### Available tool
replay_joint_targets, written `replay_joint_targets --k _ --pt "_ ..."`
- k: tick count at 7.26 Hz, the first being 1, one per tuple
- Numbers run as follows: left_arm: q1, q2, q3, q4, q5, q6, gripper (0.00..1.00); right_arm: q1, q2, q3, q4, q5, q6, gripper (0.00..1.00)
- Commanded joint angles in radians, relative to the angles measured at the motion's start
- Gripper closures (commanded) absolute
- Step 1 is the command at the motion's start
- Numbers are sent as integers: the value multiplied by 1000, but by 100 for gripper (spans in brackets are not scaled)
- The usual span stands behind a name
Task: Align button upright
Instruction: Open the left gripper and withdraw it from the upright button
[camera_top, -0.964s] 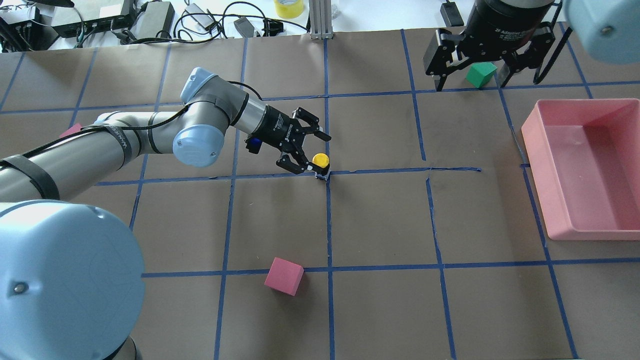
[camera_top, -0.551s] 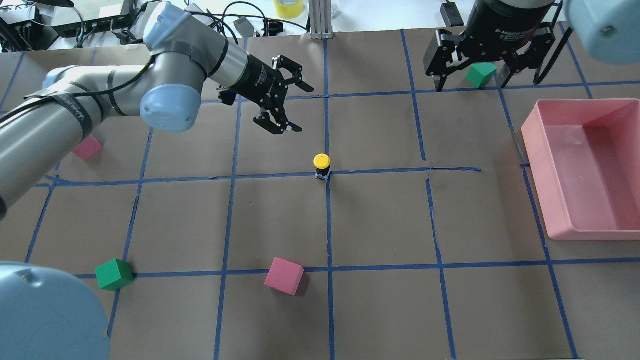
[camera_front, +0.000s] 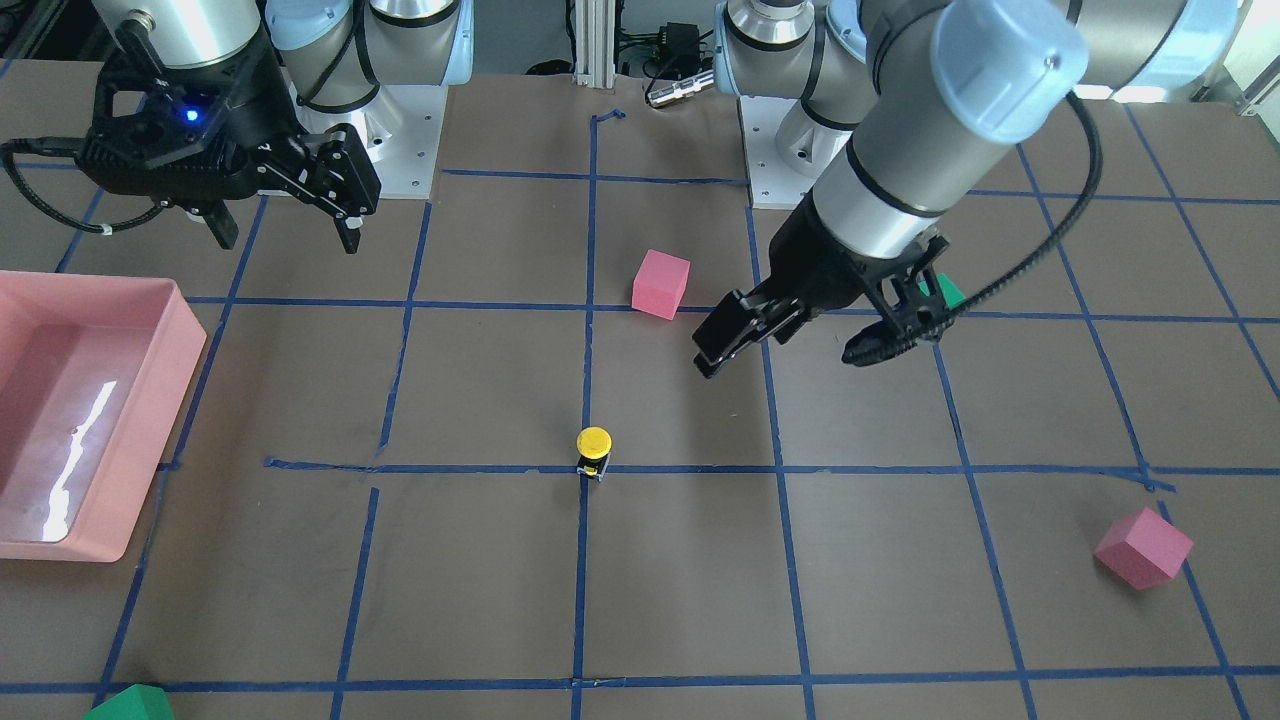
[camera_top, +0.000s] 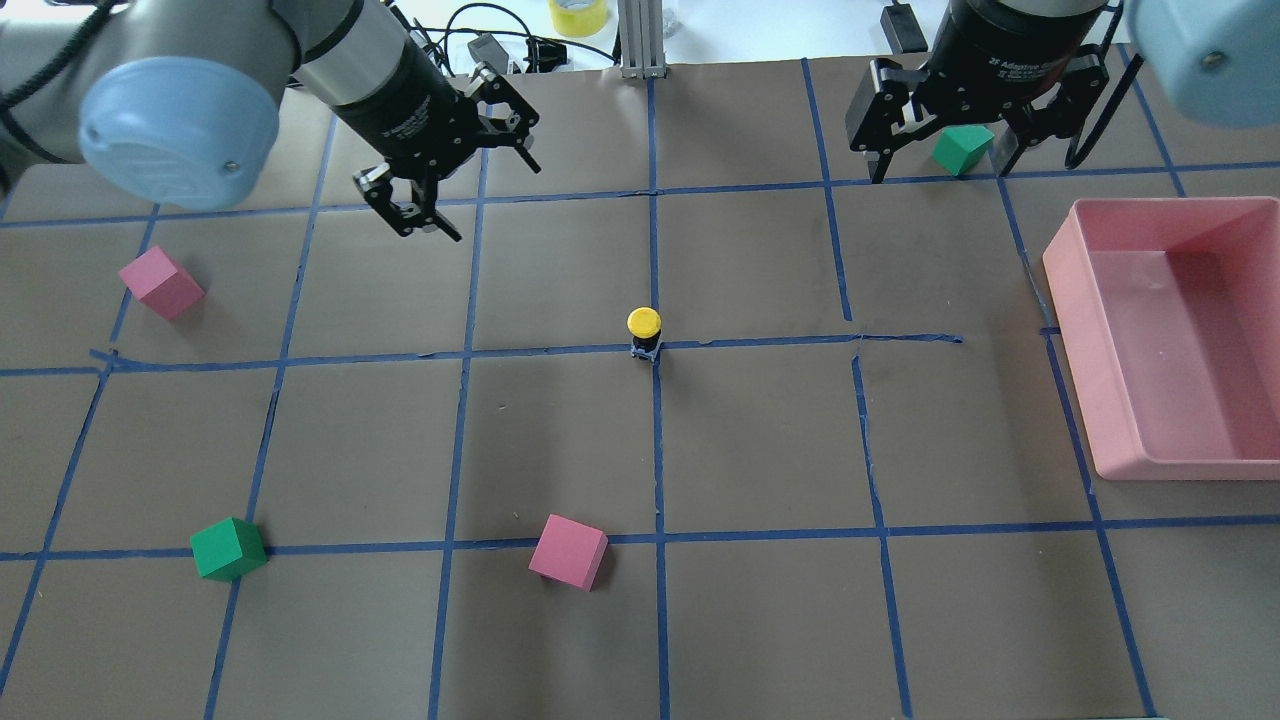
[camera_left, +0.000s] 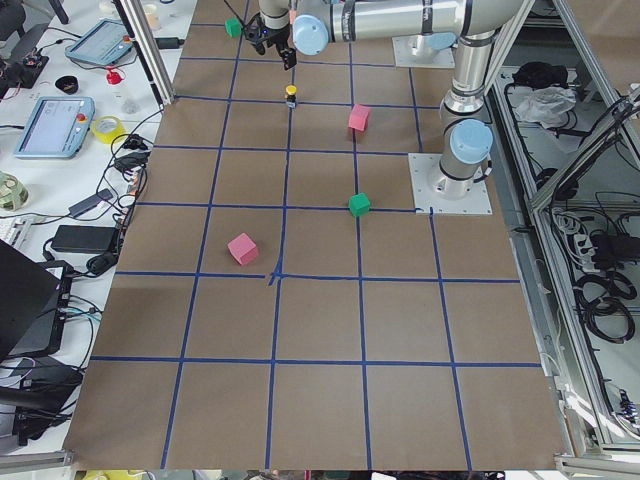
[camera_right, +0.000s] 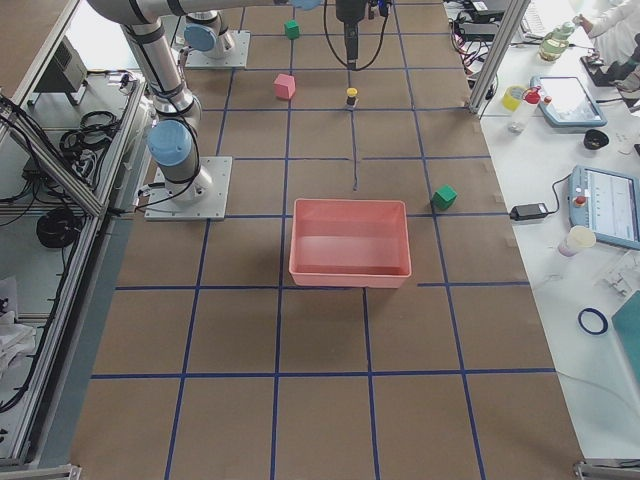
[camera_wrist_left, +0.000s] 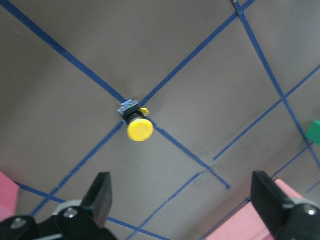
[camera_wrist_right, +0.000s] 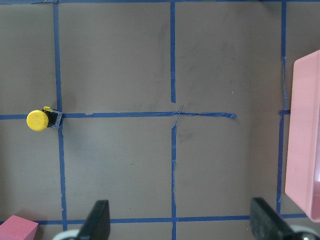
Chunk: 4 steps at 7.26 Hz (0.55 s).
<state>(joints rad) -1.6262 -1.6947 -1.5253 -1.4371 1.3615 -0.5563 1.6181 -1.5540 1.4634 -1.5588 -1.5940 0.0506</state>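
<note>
Plainly upright, the button — left claw and right claw both released.

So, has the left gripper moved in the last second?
Yes. The left gripper was right beside the button; it has since pulled away toward the overhead view's upper left, while the button stayed put.

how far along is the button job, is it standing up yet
Done: the button stands upright on the tape crossing, yellow cap on top, nothing touching it. In hand: nothing; the left hand is open, raised clear of it, and the right hand is open, far off. Left: nothing visible to do.
</note>
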Motion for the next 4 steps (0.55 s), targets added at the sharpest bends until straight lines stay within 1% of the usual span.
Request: replay_joint_targets --k 1,2,3,4 --pt "5 117 30 -199 262 324 0 -1 0 14 -26 11 0 1" --pt "11 139 34 -245 283 411 0 -1 -1 17 -29 9 0 0" --pt "31 148 37 -253 319 515 0 -1 -1 18 -29 8 0 0" --pt "60 145 43 -249 311 560 0 -1 -1 18 -29 6 0 0"
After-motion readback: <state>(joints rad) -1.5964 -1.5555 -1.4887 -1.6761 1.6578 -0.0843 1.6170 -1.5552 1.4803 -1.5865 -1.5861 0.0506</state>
